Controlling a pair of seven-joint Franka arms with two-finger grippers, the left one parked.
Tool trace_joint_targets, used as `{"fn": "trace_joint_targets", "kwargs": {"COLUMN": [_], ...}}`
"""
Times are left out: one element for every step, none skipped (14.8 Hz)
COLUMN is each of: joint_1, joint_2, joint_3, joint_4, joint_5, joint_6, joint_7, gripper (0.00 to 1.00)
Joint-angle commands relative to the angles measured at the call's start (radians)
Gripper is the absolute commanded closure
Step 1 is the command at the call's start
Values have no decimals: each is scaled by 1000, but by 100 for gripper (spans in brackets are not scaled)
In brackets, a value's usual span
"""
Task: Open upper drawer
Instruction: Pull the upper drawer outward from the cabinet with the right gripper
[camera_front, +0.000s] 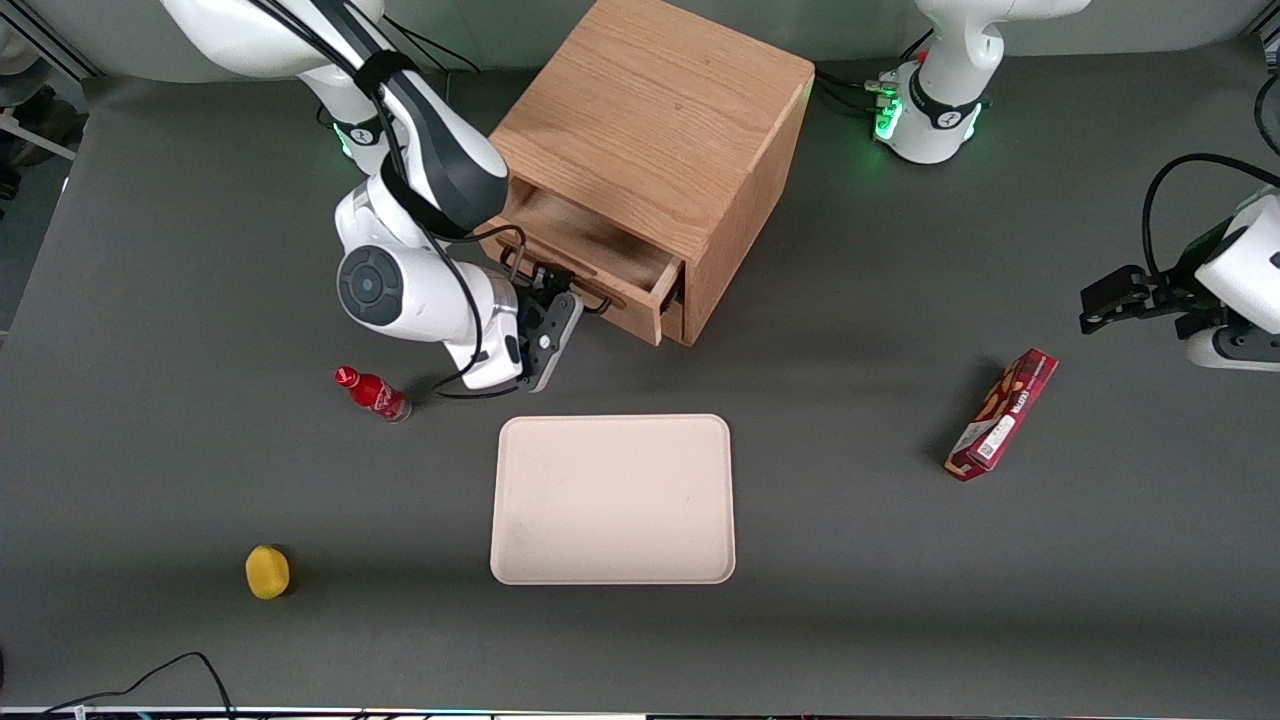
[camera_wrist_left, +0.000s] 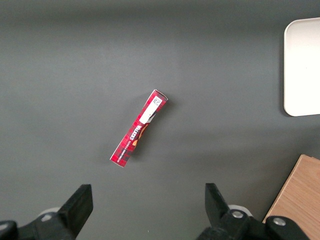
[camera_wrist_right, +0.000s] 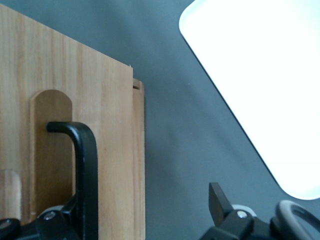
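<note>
**Drawer slides out as robot arm works the handle**

The upper drawer (camera_front: 600, 262) of the light oak cabinet (camera_front: 655, 120), a shallow wooden box with a thin black bar handle (camera_wrist_right: 86, 170), stands partly pulled out, its bare interior showing under the cabinet top. The right arm's black two-finger gripper (camera_front: 553, 308) sits at the drawer front, wrist bent down and turned toward the cabinet, forearm reaching in from the working arm's end of the table. In the wrist view its jaws stand apart, one finger against the bar and the other out over bare table, so the handle looks hooked rather than pinched, a hold that probably suits a straight pull. Nearer the front camera, a cream rectangular plastic tray (camera_front: 612, 498) lies flat on the grey table.
</note>
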Motion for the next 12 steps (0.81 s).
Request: {"fn": "trace_joint_targets", "kwargs": {"joint_1": [-14,-16,-17,-26,-34,-36,-39,-45,-51,-54,-63,-75], "joint_2": [46,51,63,71,77,79,86,92,100,106,114,120], "joint_3": [2,2,2,0,2,0,0,0,2,0,0,0], "joint_4": [60,71,82,93,97,106,113,126,134,148,159,172], "joint_5": [-34,-40,-44,-46,-46,-47,-57,-70,-81,-84,-86,-93], "joint_6": [-21,-22,-27,-29,-29,-30,-35,-36,-45,-53,-67,-75], "joint_7": [8,7,8,7,0,-1,-9,-9,-10,-13,-16,-23], "gripper": [0,0,0,0,0,0,0,0,0,0,0,0]}}
